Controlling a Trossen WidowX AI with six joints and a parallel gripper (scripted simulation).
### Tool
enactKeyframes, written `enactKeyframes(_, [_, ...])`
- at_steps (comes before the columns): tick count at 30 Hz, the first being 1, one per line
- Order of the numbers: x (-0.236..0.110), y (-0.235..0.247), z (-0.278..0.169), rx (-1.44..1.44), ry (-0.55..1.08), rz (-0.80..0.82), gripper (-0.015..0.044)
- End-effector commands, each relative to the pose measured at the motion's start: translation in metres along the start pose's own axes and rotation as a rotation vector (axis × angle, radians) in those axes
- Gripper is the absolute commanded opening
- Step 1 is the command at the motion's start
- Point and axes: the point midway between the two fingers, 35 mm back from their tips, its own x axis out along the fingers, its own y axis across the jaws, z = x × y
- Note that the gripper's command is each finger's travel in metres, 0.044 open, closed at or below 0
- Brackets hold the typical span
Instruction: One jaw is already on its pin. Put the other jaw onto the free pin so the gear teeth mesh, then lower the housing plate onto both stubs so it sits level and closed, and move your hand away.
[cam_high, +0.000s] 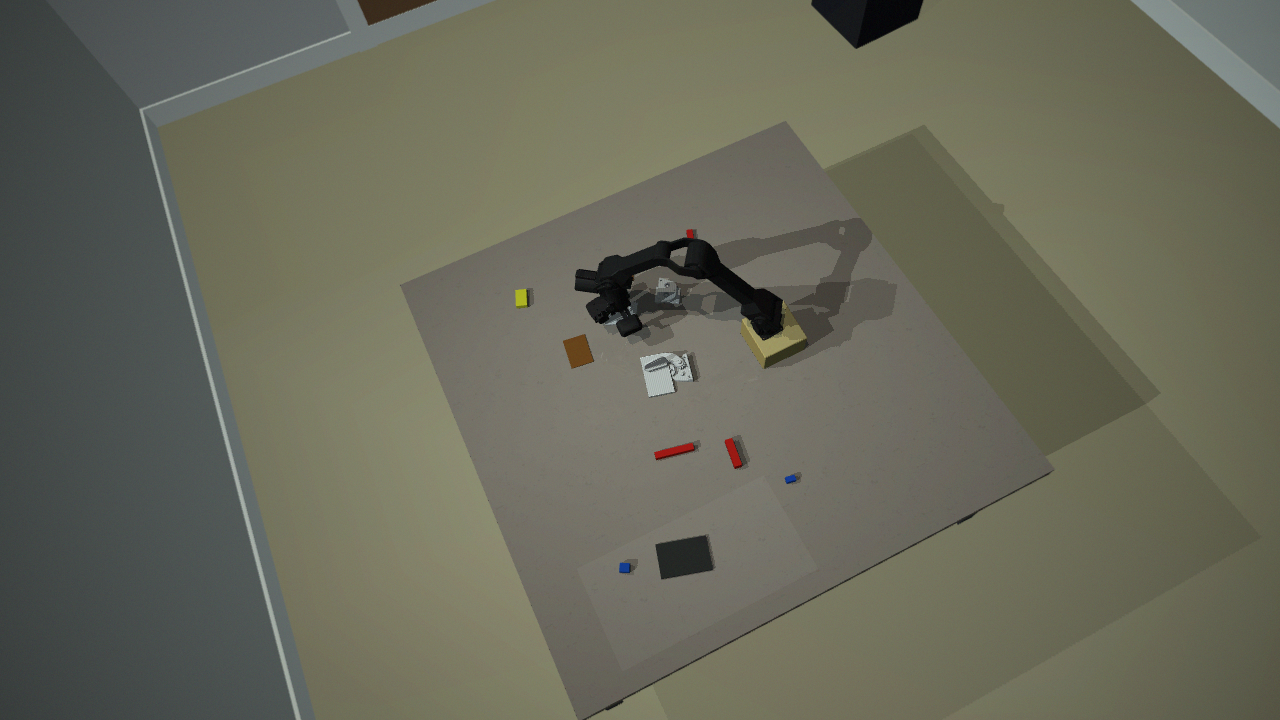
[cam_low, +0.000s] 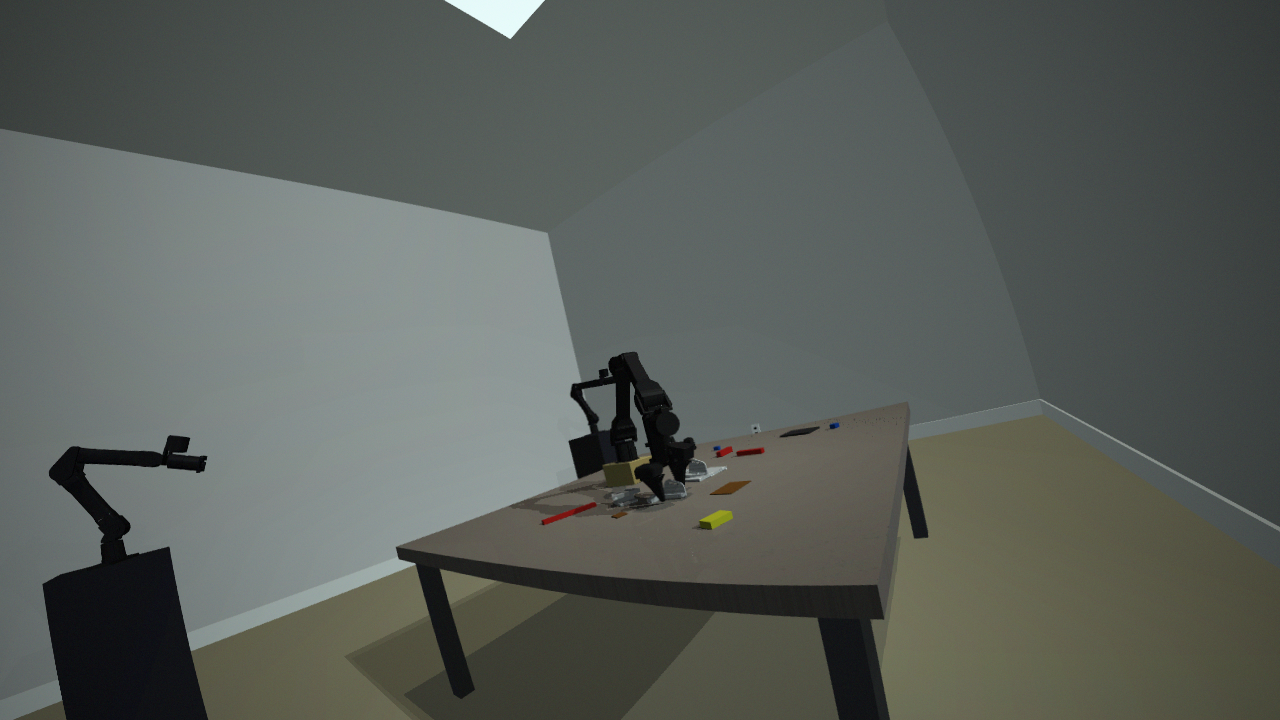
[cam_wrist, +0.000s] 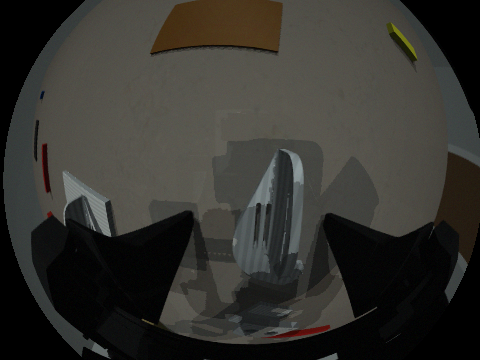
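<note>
My gripper (cam_high: 614, 318) (cam_low: 672, 488) (cam_wrist: 262, 220) is open and low over the table. A loose grey jaw (cam_wrist: 272, 225) stands between the spread fingers, which do not grip it. In the top view the arm mostly hides it. A white ribbed base (cam_high: 659, 383) (cam_wrist: 102, 202) lies to one side, with the other grey jaw (cam_high: 664, 364) (cam_low: 696, 468) (cam_wrist: 76, 212) on it. The pins are too small to make out. A grey part with raised pieces (cam_high: 666, 291) (cam_low: 623, 495), perhaps the housing plate, lies on the arm's other side, partly in shadow.
A brown sheet (cam_high: 578, 351) (cam_low: 730, 488) (cam_wrist: 220, 27) and a yellow block (cam_high: 521, 298) (cam_low: 716, 519) (cam_wrist: 401, 42) lie beyond the gripper. Red bars (cam_high: 674, 451) (cam_high: 733, 453), blue blocks (cam_high: 624, 567) (cam_high: 790, 479) and a black sheet (cam_high: 684, 557) lie farther off.
</note>
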Motion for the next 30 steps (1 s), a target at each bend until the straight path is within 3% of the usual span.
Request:
enactKeyframes(1, [0.0012,0.0003,-0.0005,0.003,0.002,0.0,0.044])
enactKeyframes(5, [0.0012,0.0003,-0.0005,0.003,0.002,0.0,0.044])
enactKeyframes(16, [0.0003,0.0,-0.0001,0.0,0.0,0.0,0.0151])
enactKeyframes(30, [0.0003,0.0,-0.0001,0.0,0.0,0.0,0.0134])
